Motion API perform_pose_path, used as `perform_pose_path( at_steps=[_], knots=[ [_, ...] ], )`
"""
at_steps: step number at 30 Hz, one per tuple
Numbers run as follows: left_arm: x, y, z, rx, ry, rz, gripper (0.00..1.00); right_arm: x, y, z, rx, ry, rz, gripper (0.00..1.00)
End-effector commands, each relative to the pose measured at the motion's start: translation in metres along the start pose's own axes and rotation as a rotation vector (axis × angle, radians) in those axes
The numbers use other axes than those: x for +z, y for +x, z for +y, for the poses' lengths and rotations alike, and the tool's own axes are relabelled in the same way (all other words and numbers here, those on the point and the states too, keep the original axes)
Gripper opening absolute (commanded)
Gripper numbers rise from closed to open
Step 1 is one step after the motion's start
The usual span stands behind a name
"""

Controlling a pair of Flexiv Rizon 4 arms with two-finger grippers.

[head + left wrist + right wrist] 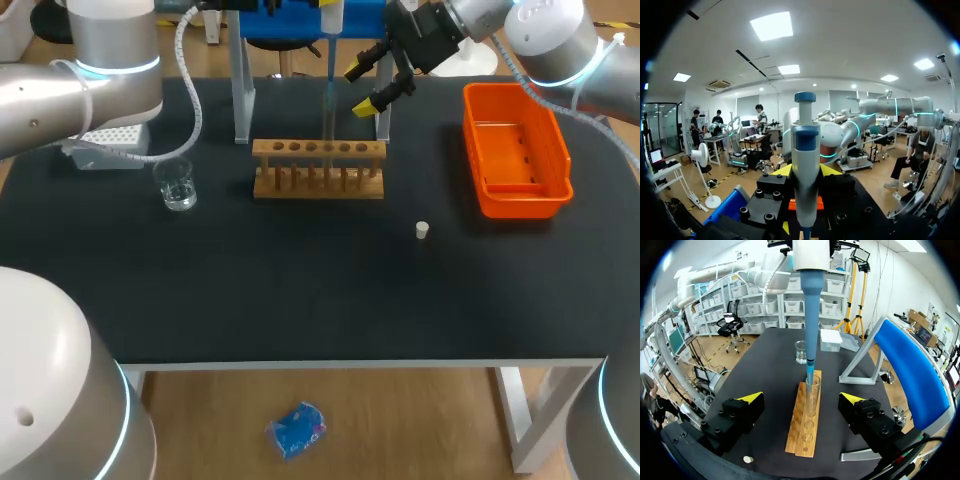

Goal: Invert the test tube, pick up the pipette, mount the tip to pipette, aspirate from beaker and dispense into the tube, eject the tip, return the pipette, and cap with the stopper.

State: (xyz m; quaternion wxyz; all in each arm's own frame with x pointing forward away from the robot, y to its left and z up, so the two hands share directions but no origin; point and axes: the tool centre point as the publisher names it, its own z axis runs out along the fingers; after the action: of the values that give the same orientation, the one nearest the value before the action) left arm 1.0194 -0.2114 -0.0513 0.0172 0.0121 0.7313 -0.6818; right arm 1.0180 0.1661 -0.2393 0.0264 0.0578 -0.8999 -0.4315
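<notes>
The left gripper (806,172) is shut on the white and blue pipette (805,165), which stands upright between its yellow tips. In the head view the pipette (330,40) hangs over the wooden rack (318,168). Its blue tip (810,375) reaches down into the upright test tube (812,395) in the rack (802,425). The right gripper (366,87) hovers open just right of the pipette, behind the rack, holding nothing. A glass beaker (178,185) stands left of the rack. The small white stopper (422,231) lies on the mat, right of the rack and nearer the front.
An orange bin (515,150) sits at the right of the table. The blue pipette stand (290,25) rises behind the rack. A tip box (105,145) lies at the back left, partly under my left arm. The black mat's front half holds only the stopper.
</notes>
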Motion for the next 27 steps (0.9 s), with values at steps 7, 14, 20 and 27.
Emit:
perform_pose_path(
  at_steps=[7, 14, 20, 27],
  knots=[
    [-0.004, -0.008, 0.000, 0.000, -0.008, 0.006, 0.00, -0.001, -0.001, 0.000, 0.000, 0.002, 0.004, 1.00],
    [-0.002, -0.011, 0.002, 0.000, -0.003, 0.009, 0.00, -0.001, -0.001, 0.000, 0.000, 0.002, 0.004, 1.00],
    [0.000, -0.010, 0.006, -0.010, 0.001, 0.011, 0.00, -0.001, -0.001, 0.000, 0.000, 0.002, 0.004, 1.00],
    [0.001, -0.007, 0.012, -0.018, 0.007, 0.010, 0.00, -0.001, -0.001, 0.000, 0.000, 0.002, 0.004, 1.00]
  ],
)
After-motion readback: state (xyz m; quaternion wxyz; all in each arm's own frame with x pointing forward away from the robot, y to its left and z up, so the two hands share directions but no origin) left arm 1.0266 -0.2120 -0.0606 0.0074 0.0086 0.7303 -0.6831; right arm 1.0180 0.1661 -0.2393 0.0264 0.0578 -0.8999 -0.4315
